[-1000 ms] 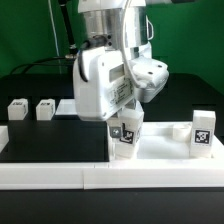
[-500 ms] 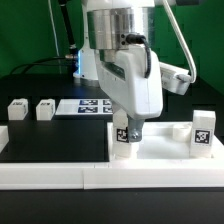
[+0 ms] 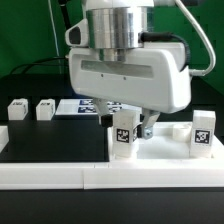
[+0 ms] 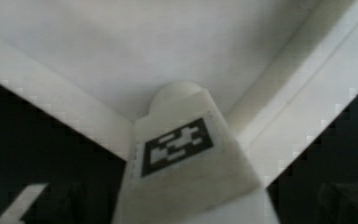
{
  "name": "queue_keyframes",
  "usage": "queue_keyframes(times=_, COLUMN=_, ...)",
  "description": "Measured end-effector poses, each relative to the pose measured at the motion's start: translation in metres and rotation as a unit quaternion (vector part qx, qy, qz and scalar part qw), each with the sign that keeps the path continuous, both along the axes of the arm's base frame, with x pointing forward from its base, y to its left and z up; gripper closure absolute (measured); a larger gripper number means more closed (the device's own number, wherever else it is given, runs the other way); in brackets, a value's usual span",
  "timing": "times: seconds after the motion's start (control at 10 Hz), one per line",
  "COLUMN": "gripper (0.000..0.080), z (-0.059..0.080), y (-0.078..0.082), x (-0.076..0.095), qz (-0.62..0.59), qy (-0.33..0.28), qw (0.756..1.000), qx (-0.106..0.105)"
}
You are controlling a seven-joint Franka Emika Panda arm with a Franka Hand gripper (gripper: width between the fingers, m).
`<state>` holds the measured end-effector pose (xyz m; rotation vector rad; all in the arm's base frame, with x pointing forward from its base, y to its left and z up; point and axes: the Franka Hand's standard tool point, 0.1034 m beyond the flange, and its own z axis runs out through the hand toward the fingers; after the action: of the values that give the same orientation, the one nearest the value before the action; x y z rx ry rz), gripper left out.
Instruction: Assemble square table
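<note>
A white leg [image 3: 124, 140] with a black-white tag stands upright on the corner of the white square table slab [image 3: 165, 150] nearest the exterior view's left. My gripper [image 3: 130, 128] hangs over it, open, with its jaws either side of the leg's top. One finger [image 3: 147, 126] shows clear of the leg on the exterior view's right. In the wrist view the same leg [image 4: 179, 145] rises between the jaws of the gripper [image 4: 190, 205], with the slab [image 4: 176, 50] behind it. Another tagged leg [image 3: 203, 133] stands on the slab's far right.
Two loose small legs [image 3: 17, 110] [image 3: 45, 109] lie on the black table at the exterior view's left. The marker board [image 3: 92, 105] lies behind the arm. A long white bar fence [image 3: 60, 176] runs along the front. A low round stub [image 3: 180, 129] sits on the slab.
The jaws have opened and let go of the upright leg, which stays standing on the slab. The hand has turned about its axis above it.
</note>
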<state>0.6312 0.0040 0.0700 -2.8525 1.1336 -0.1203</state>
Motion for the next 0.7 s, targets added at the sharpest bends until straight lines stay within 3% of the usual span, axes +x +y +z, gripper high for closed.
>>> queue_keyframes(times=0.1, gripper=0.0151, z=0.0011, y=0.0024, x=0.0015, qz=0.065, qy=-0.006, qw=0.998, qx=-0.008)
queue_keyframes(times=0.4, gripper=0.0179, z=0.0001, y=0.0010, x=0.0011, qz=0.049, qy=-0.005, qw=0.999, qx=-0.007)
queue_keyframes(times=0.5, gripper=0.0358, z=-0.0001, y=0.0012, x=0.0011, qz=0.040, qy=-0.004, qw=0.999, qx=-0.005)
queue_keyframes(times=0.6, gripper=0.0358, z=-0.0006, y=0.0012, x=0.0004, qz=-0.003, qy=-0.002, qw=1.000, qx=-0.001)
queue_keyframes(times=0.7, gripper=0.0500, z=-0.0018, y=-0.0019, x=-0.0016, qz=-0.034, qy=0.002, qw=0.999, qx=0.001)
